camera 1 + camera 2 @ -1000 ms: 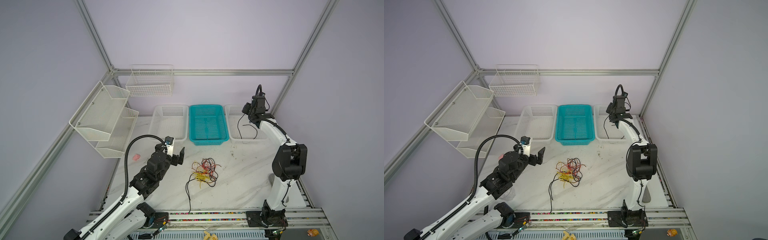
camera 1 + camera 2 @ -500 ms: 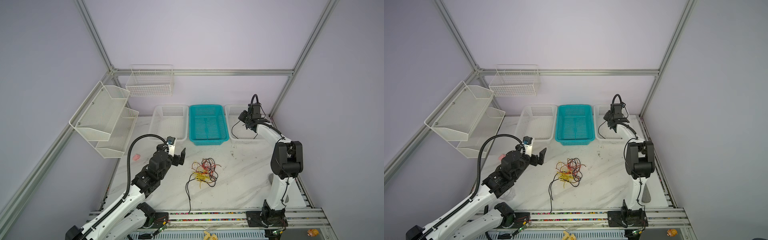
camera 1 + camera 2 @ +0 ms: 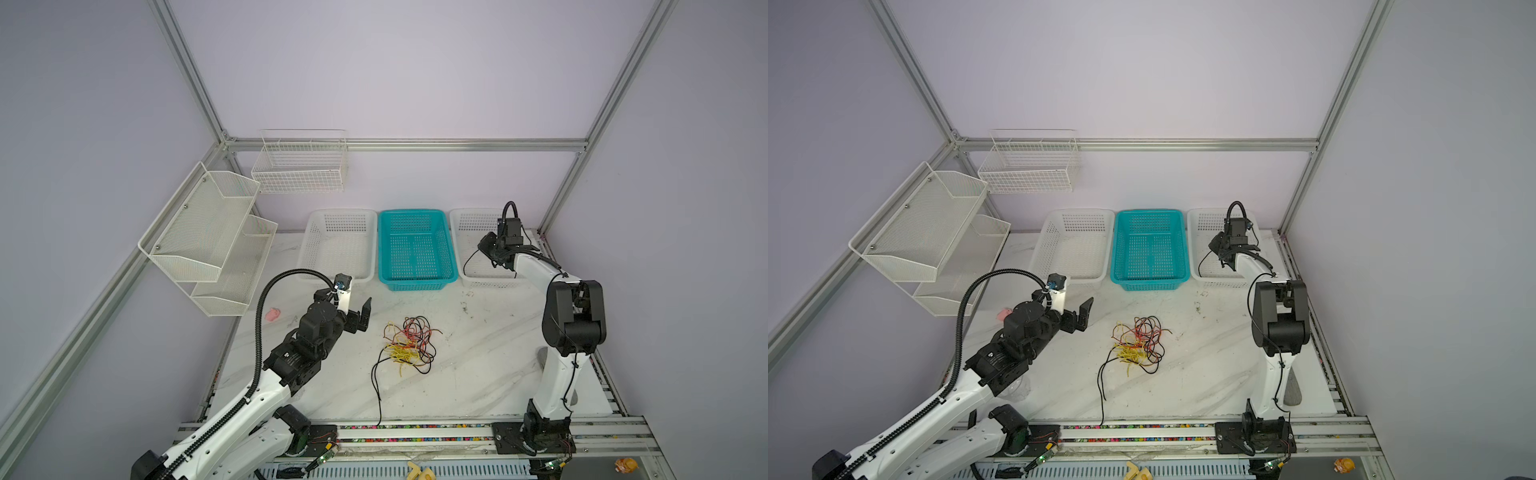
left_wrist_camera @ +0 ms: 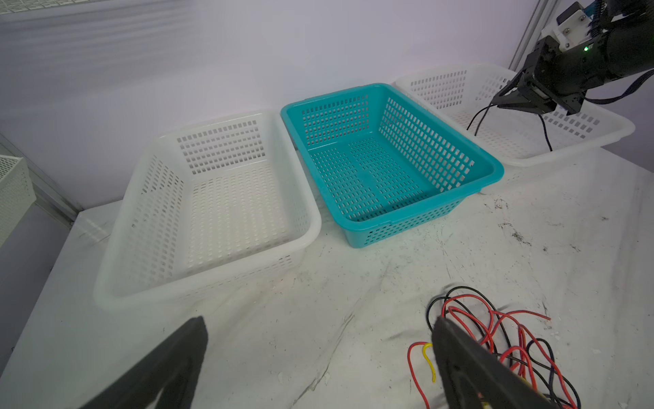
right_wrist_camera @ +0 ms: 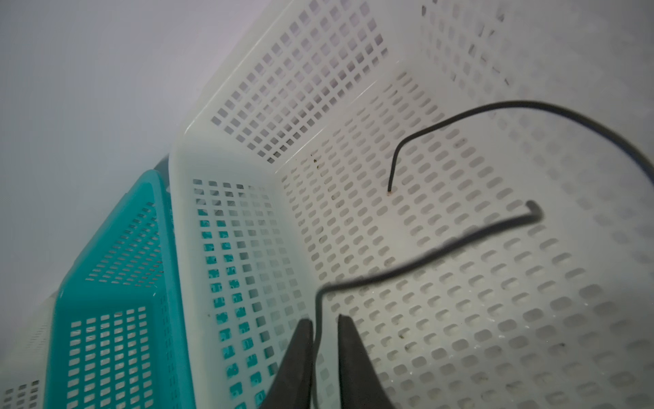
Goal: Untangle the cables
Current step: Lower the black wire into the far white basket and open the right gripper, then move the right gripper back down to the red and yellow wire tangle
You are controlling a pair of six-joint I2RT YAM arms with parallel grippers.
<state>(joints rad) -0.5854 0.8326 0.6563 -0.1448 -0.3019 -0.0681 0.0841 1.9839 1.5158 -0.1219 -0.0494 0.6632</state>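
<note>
Right wrist view only: black cable [image 5: 460, 241] between parted fingers [image 5: 297, 354] of right hand [image 5: 325, 320]

Robot arms: two, left arm [image 3: 257, 395] and right arm [image 3: 573, 316]. Perforated plastic baskets: three, two white baskets [image 3: 338, 222] [image 3: 473, 222] and one teal basket [image 3: 415, 284]. Wire wall basket [image 3: 299, 174]: one. Two-tier mesh shelf [image 3: 208, 224]: one. Cable tangle [image 3: 409, 345]: one. Loose black cable [image 5: 509, 102]: one. Small pink object [image 3: 272, 314]: one.

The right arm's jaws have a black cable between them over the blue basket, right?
Wrong basket. The black cable runs between the jaws of the right gripper over the white basket, beside the teal basket; the right wrist view shows it.
</note>
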